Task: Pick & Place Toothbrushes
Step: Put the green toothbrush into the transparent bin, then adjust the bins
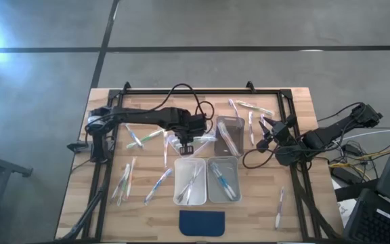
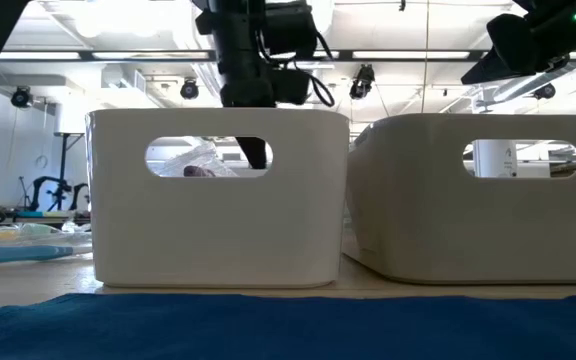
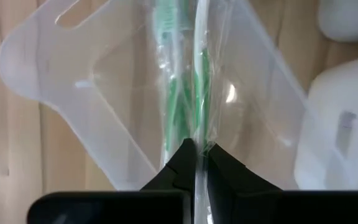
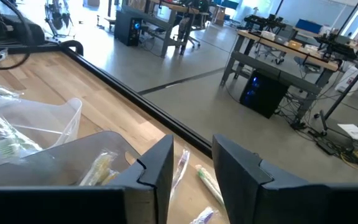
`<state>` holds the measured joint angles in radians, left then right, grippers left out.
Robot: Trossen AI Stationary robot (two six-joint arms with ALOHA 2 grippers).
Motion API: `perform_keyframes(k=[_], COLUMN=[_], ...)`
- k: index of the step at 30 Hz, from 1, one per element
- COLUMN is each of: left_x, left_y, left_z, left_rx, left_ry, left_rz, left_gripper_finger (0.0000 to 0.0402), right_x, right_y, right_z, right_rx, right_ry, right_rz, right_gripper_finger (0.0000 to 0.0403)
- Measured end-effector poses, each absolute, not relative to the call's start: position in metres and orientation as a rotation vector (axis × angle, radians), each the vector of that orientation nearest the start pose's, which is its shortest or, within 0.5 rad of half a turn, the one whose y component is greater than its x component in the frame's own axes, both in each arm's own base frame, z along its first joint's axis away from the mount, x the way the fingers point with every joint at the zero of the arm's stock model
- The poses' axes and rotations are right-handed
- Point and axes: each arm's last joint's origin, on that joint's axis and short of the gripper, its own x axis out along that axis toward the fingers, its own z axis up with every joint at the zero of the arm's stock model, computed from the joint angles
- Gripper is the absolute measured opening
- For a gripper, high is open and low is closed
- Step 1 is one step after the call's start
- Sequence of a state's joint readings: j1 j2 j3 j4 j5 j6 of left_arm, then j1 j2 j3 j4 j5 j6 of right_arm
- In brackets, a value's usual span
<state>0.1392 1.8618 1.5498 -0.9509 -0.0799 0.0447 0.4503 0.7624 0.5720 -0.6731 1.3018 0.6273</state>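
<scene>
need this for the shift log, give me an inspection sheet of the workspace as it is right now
surface: light wooden table top inside a black frame.
job's things: thin wrapped toothbrushes with green, blue or pink accents lie loose on the wood; some are in the two clear rectangular plastic bins near the front.
clutter: a third clear bin stands turned at an angle; a dark blue flat pad sits at the front edge.
grippers: left claw is shut on a green-accented wrapped toothbrush over a clear bin; right claw is open, empty, near the table's right side.
cables: black cable loops over the left arm; more wires trail right of the table.
surroundings: grey floor; desks and computers beyond.
</scene>
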Motion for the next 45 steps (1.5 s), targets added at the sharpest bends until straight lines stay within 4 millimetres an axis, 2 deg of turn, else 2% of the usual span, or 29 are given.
perform_keyframes(k=[5, 14, 17, 24, 30, 34, 40, 45], left_x=[0.37, 0.371, 0.371, 0.364, 0.365, 0.365, 0.367, 0.364], left_y=[0.063, 0.064, 0.064, 0.063, 0.062, 0.062, 0.063, 0.062], left_z=[0.242, 0.241, 0.235, 0.213, 0.206, 0.206, 0.21, 0.224], left_rx=[-0.054, -0.101, -0.109, -0.122, -0.135, -0.126, -0.116, -0.087], left_ry=[1.275, 1.257, 1.252, 1.287, 1.258, 1.255, 1.245, 1.317], left_rz=[0.21, 0.244, 0.243, 0.24, 0.21, 0.201, 0.19, 0.163], left_gripper_finger=[0.0018, 0.0018, 0.0019, 0.0018, 0.0021, 0.0055, 0.0151, 0.0209], right_x=[0.129, 0.129, 0.129, 0.129, 0.129, 0.129, 0.129, 0.129], right_y=[0.031, 0.032, 0.032, 0.032, 0.032, 0.032, 0.032, 0.032], right_z=[0.241, 0.241, 0.241, 0.241, 0.241, 0.241, 0.241, 0.241], right_rx=[-0.108, -0.108, -0.108, -0.108, -0.107, -0.107, -0.107, -0.107], right_ry=[0.291, 0.291, 0.291, 0.29, 0.289, 0.288, 0.289, 0.289], right_rz=[-0.914, -0.913, -0.913, -0.913, -0.914, -0.914, -0.914, -0.914], right_gripper_finger=[0.0089, 0.0058, 0.0053, 0.0062, 0.0083, 0.0096, 0.0111, 0.0123])
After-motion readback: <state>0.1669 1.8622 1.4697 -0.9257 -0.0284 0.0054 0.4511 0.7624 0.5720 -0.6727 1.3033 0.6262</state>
